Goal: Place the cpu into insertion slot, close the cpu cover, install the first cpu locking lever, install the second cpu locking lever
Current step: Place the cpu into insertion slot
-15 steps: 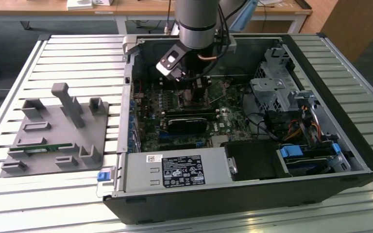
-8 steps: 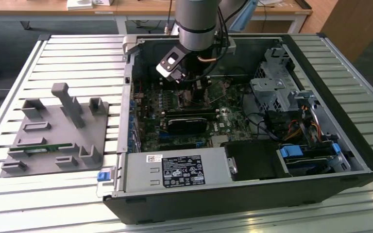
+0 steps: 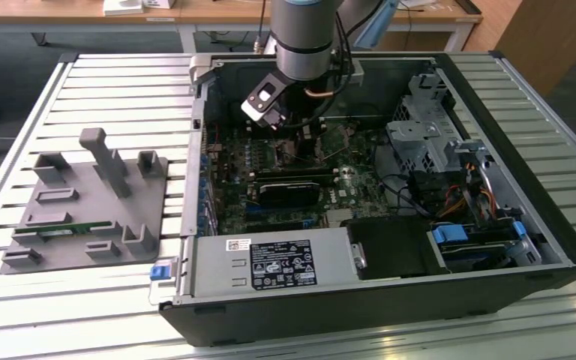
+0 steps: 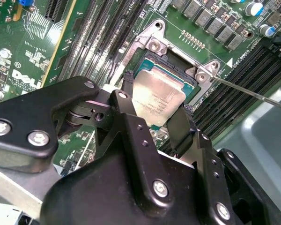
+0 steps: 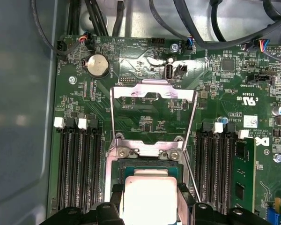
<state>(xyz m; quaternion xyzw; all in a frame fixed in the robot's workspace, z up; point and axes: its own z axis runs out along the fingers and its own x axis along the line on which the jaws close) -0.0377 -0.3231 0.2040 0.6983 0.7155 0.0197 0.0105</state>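
Gripper (image 4: 153, 111) is clamped on the cpu (image 4: 158, 96) by opposite edges, so the chip hangs level right over the insertion slot (image 4: 173, 65) beneath. Beyond it, the cpu cover (image 5: 147, 90) lies swung back, leaving the socket open.

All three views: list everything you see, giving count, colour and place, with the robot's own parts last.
computer case: one, black, open, on the slatted table.
fixture tray: one, grey, on the table, at the exterior view's left of the case.
power supply: one, silvery, inside the case.
motherboard: one, green, inside the case.
insertion slot: one, silvery-rimmed, on the motherboard.
cpu cover: one, silvery, swung open off the slot.
cpu: one, silvery-grey, over the slot.
coin battery: one, silvery, on the motherboard past the open cover.
arm: one, grey, reaching into the case.
gripper: one, black, shut on the cpu.
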